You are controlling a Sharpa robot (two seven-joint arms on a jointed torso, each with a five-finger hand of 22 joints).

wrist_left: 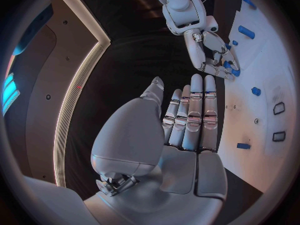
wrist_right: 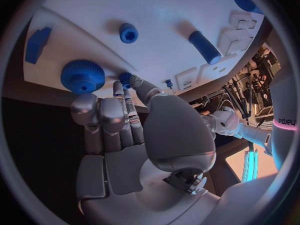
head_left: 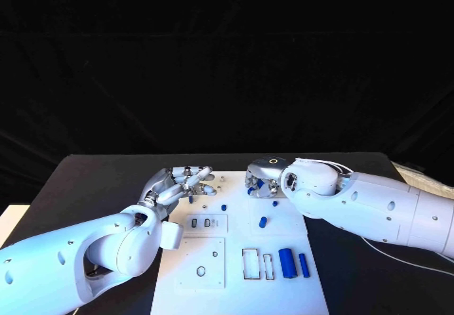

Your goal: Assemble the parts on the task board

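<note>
Hovering over the task board (head_left: 284,289), our left hand (head_left: 180,186) lies flat, fingers straight, empty; our right hand (head_left: 262,180) pinches a small blue part (wrist_right: 125,78) beside a gear (wrist_right: 82,76).

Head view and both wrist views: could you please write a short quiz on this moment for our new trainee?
1. True or false: the left hand holds a blue part.
2. Where does the large blue cylinder lie? A) on the task board; B) on the black table, off the board; C) between the left fingers.
3. Fill the gap: the blue gear lies on the board close to the fingers of the ___ hand.

Key
1. False: its fingers are stretched out with nothing in them.
2. A.
3. Right hand.
</note>
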